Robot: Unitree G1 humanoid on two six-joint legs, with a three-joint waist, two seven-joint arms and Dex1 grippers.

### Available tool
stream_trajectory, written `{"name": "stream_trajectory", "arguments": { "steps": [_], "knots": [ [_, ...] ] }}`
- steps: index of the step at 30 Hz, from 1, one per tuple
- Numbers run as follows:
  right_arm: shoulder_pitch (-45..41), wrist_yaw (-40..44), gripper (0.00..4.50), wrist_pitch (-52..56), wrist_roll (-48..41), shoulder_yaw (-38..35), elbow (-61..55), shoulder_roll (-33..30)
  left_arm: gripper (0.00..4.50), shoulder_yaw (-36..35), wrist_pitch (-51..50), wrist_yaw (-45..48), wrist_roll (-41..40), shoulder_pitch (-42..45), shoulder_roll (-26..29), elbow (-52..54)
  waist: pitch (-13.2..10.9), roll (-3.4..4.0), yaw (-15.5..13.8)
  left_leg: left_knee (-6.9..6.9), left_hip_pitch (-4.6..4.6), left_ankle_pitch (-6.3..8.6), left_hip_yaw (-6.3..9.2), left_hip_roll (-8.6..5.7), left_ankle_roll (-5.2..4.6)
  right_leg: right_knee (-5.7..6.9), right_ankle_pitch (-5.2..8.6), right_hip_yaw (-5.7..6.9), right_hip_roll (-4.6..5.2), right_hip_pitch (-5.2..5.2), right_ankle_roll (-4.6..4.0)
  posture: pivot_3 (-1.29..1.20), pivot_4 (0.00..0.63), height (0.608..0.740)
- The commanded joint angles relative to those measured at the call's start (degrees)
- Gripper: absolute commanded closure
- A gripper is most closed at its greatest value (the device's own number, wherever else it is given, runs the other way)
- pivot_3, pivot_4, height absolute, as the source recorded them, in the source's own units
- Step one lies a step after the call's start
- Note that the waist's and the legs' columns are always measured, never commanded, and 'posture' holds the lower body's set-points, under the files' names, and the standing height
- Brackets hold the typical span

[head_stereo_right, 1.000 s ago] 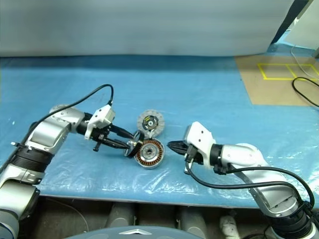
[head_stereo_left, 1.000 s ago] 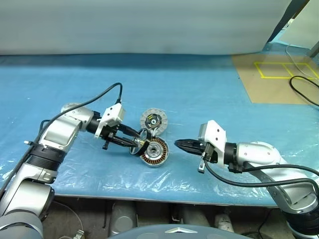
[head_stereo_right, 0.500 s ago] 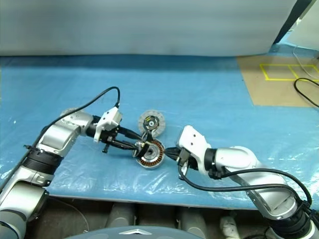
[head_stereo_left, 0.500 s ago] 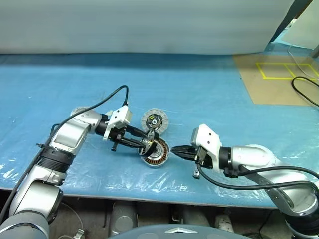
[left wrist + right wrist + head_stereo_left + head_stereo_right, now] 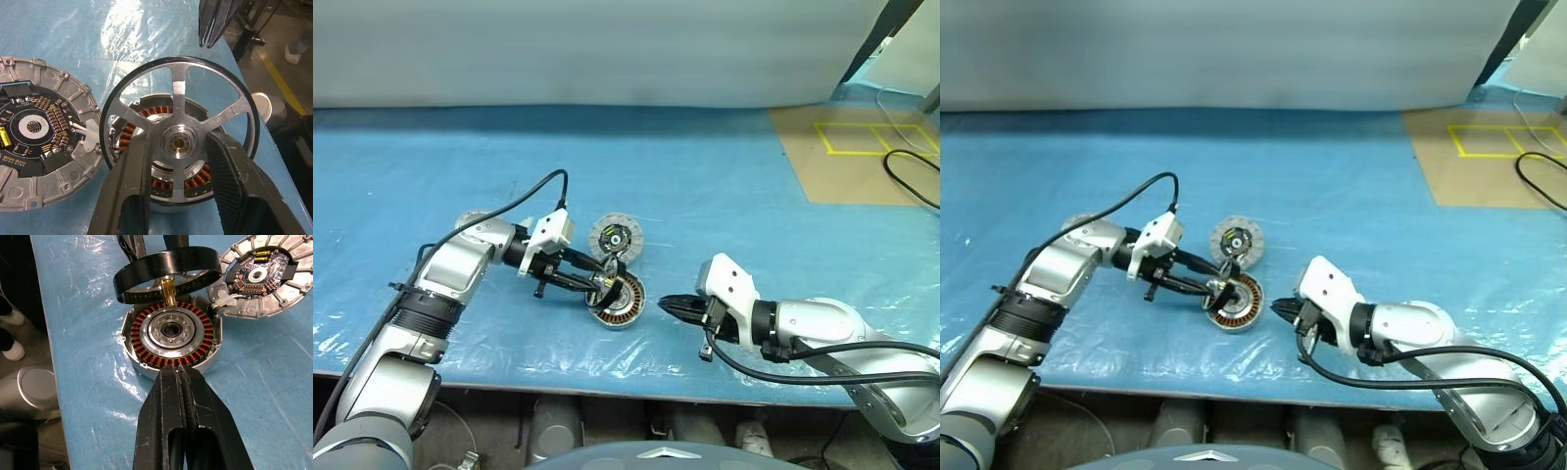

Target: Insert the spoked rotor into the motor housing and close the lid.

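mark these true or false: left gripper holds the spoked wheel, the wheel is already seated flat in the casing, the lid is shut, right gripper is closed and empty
1. The left gripper holds the spoked wheel: true.
2. The wheel sits flat inside the casing: false; it is tilted above the casing, its shaft over the copper windings.
3. The lid is shut over the casing: false; it lies open beside it, circuit face up.
4. The right gripper is closed and empty: true.

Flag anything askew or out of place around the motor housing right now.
The spoked rotor, gripped by the left gripper, hangs tilted above the motor housing, brass shaft not yet in the centre bore. The lid lies open beside it, circuit face up. Nothing looks damaged. The shut right gripper waits near the housing rim.
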State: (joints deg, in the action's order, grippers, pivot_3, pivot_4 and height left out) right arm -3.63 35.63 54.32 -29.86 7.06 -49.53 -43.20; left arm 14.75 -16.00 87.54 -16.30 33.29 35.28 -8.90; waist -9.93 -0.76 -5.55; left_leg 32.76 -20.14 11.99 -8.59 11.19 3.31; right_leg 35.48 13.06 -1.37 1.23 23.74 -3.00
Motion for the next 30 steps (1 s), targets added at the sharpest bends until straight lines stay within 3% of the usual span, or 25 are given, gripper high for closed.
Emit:
{"name": "stream_trajectory", "arguments": {
  "steps": [1,22,27,30],
  "knots": [
    [0.44,-0.29,4.50,-1.40,-0.64,-1.54,-2.45,-0.23,3.20,1.06,0.22,1.45,0.99,0.93,1.70,0.84,0.00,0.00,0.00,0.00,0.01,0.00,0.00,0.00,0.00,0.00,0.00,0.00,0.00,0.00,0.00,0.00,0.150,0.740],
    [3.30,-0.01,4.50,-3.92,-0.61,-3.07,-2.81,-2.20,3.20,1.97,2.16,0.69,3.41,2.50,0.16,-0.60,0.00,0.00,-0.03,0.00,0.02,0.00,0.00,-0.06,0.00,0.00,0.02,-0.02,0.05,-0.05,0.01,0.00,0.150,0.740],
    [3.58,0.14,4.50,-4.11,-0.79,-3.47,-2.74,-2.35,1.65,1.21,2.99,0.40,3.36,3.29,-0.16,-1.08,0.00,0.00,-0.05,0.00,0.02,0.00,0.01,-0.07,0.00,0.00,0.02,-0.02,0.06,-0.05,0.01,0.00,0.150,0.740],
    [3.59,0.27,4.50,-4.11,-0.96,-3.63,-2.56,-2.29,1.65,0.55,1.13,1.11,2.16,3.71,0.34,-0.46,0.00,0.00,-0.06,0.00,0.02,0.00,0.02,-0.08,0.00,0.00,0.03,-0.02,0.07,-0.05,0.03,0.00,0.150,0.740]
  ]
}}
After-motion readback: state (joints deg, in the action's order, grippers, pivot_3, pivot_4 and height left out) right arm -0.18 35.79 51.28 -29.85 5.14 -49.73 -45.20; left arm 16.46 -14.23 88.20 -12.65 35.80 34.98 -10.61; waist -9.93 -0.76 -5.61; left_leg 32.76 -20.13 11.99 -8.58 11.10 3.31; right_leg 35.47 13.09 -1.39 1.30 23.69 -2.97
